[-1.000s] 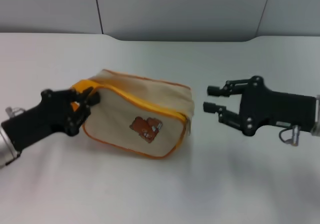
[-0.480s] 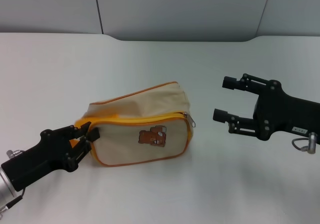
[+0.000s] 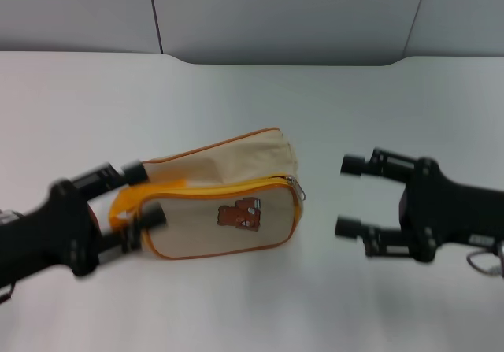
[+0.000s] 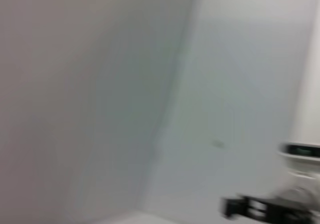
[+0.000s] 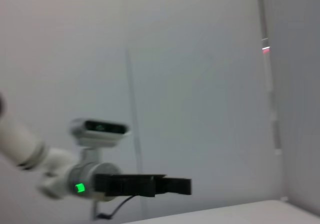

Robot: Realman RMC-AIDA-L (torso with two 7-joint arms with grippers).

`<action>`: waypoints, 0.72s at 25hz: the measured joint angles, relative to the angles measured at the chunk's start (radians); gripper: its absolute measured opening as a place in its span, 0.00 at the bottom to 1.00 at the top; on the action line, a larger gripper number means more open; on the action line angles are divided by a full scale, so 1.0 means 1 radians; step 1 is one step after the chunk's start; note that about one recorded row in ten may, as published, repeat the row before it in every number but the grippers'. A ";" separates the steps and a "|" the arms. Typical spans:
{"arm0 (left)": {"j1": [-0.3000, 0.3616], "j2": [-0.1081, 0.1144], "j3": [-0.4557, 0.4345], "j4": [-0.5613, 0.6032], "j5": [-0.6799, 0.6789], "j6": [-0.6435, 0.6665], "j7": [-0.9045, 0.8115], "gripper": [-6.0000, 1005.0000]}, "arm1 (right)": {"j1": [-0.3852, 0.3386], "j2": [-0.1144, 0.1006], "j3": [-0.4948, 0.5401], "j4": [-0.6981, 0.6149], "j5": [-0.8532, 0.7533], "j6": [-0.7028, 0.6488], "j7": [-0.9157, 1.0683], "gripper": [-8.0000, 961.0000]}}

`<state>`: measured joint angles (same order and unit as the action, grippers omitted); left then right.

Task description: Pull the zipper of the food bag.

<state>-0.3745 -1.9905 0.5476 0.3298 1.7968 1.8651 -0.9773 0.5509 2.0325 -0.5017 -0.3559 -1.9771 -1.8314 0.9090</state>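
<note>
The food bag (image 3: 197, 167) lies on its side in the middle of the white table, with its bear picture (image 3: 239, 215) facing me. The zipper (image 3: 228, 188) runs along the top of the front panel, and its silver pull tab (image 3: 298, 188) sits at the bag's right end. An orange strap handle (image 3: 118, 206) is at the bag's left end. My left gripper (image 3: 144, 194) is open, with one finger on each side of that strap end. My right gripper (image 3: 348, 196) is open and empty, a short way right of the pull tab. The bag does not show in either wrist view.
The white table (image 3: 252, 92) reaches back to a grey wall (image 3: 276, 13). The left wrist view shows only the wall and the other arm's gripper (image 4: 260, 209) far off. The right wrist view shows the left arm (image 5: 135, 185) far off.
The bag was dragged and turned toward the front left. The left gripper's fingers then spread apart at the strap. The right gripper has come higher and slightly farther from the bag.
</note>
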 joint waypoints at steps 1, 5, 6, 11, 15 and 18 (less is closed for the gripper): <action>-0.020 0.021 0.063 0.014 0.034 0.038 -0.020 0.55 | -0.010 -0.003 -0.035 -0.003 -0.009 -0.033 0.015 0.84; -0.043 0.030 0.136 0.046 0.096 0.044 -0.056 0.65 | -0.022 -0.004 -0.111 -0.003 -0.015 -0.043 0.026 0.84; -0.048 0.024 0.150 0.064 0.138 0.031 -0.059 0.67 | -0.025 0.002 -0.145 0.000 -0.028 -0.030 0.027 0.84; -0.050 0.017 0.152 0.071 0.169 0.024 -0.053 0.78 | -0.042 0.024 -0.162 -0.001 -0.054 0.004 0.024 0.84; -0.047 0.020 0.155 0.086 0.177 0.028 -0.048 0.81 | -0.046 0.026 -0.161 0.001 -0.059 0.014 0.023 0.84; -0.042 0.019 0.157 0.099 0.180 0.028 -0.043 0.81 | -0.046 0.025 -0.160 0.001 -0.060 0.014 0.022 0.84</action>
<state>-0.4166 -1.9715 0.7042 0.4287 1.9769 1.8926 -1.0202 0.5046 2.0577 -0.6613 -0.3545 -2.0371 -1.8170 0.9312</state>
